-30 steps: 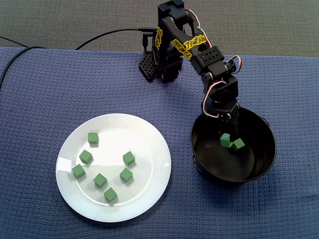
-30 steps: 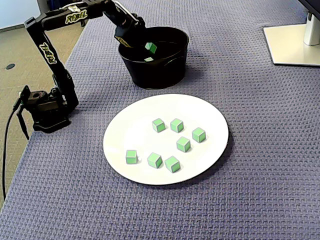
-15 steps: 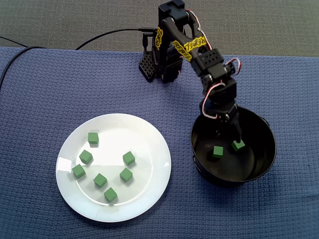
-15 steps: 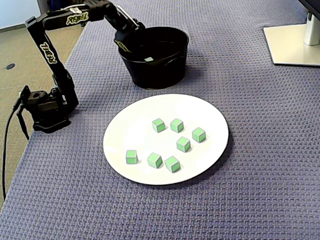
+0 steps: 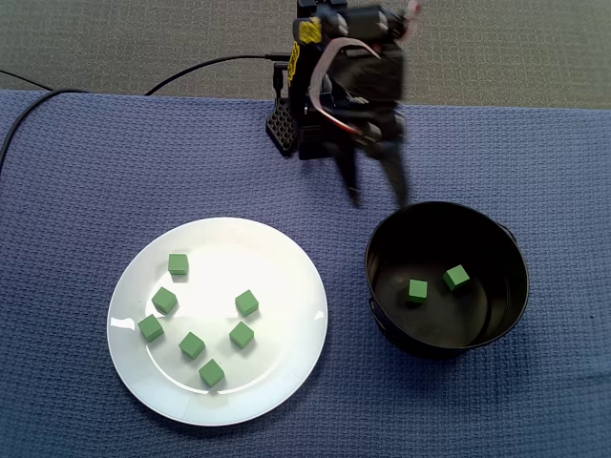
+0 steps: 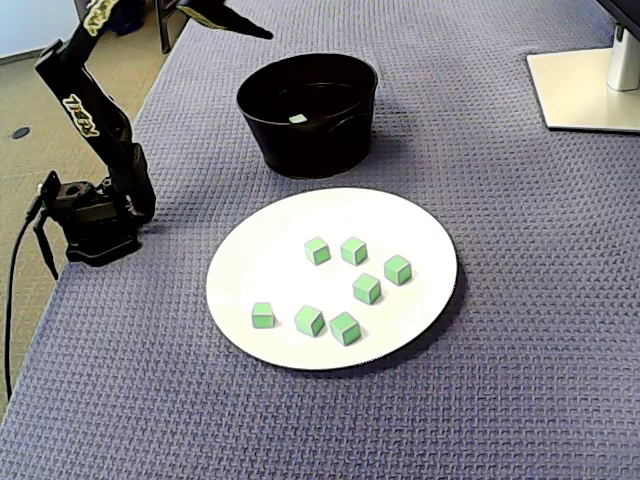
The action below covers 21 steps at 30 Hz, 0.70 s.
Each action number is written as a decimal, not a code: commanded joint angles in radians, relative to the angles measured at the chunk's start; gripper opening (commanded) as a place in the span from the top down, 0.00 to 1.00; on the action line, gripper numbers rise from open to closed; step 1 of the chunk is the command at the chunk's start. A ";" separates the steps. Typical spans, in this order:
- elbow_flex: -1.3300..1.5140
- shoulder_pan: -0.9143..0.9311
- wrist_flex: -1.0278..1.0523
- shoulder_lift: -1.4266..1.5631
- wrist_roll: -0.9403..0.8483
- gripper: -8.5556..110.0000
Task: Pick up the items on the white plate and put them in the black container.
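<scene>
While two small green cubes (image 5: 417, 290) lie apart inside the round black container (image 5: 441, 343), seven more green cubes (image 5: 247, 303) sit scattered on the round white plate (image 5: 277, 262) at its left in a fixed view. Black two-finger gripper (image 5: 380, 198) hangs raised nr container's rim, fingers wide apart, empty.

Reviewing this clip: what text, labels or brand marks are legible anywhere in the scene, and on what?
Yellow lettering on the arm's lower link: too skewed to read.
Yellow lettering on the upper link: cut off, unreadable.
Yellow marking on the arm: blurred.
White plate, black container, green cubes: no text.
</scene>
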 commanded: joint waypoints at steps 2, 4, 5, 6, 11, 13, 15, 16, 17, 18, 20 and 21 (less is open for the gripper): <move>-0.067 0.264 0.084 -0.026 -0.149 0.71; -0.015 0.354 0.055 -0.055 -0.184 0.72; 0.021 0.397 0.020 -0.075 -0.196 0.72; 0.066 0.431 -0.020 -0.095 -0.207 0.72; 0.273 0.517 -0.199 -0.222 -0.238 0.72; 0.345 0.528 -0.279 -0.265 -0.233 0.72; 0.396 0.518 -0.313 -0.302 -0.232 0.72; 0.416 0.512 -0.325 -0.318 -0.224 0.72; 0.440 0.508 -0.348 -0.331 -0.221 0.73; 0.468 0.503 -0.383 -0.341 -0.219 0.73; 0.523 0.492 -0.462 -0.364 -0.219 0.73; 0.552 0.485 -0.505 -0.374 -0.230 0.73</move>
